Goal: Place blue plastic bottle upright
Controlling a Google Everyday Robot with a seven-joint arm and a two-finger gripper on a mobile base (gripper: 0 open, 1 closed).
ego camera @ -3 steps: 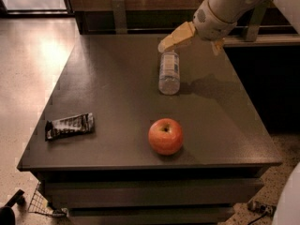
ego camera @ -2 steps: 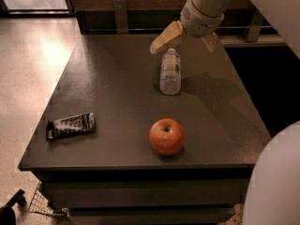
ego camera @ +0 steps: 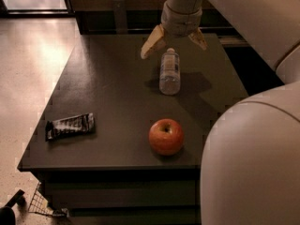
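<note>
The blue plastic bottle (ego camera: 169, 72) is a small clear bottle with a white cap. It lies on its side on the dark table (ego camera: 103, 93), cap pointing away toward the far edge. My gripper (ego camera: 174, 44) hangs just above the cap end, open, with one tan finger (ego camera: 151, 45) to the left of the cap and the other to the right. The fingers straddle the bottle's cap end without closing on it.
A red apple (ego camera: 166, 136) sits near the table's front edge, in front of the bottle. A dark snack bar wrapper (ego camera: 70, 126) lies at the front left. My arm's large white body fills the right side and the upper right.
My gripper has moved left, from beyond the bottle's right side to over its cap end. The arm's body now fills more of the right side. The bottle, apple and wrapper have not moved.
</note>
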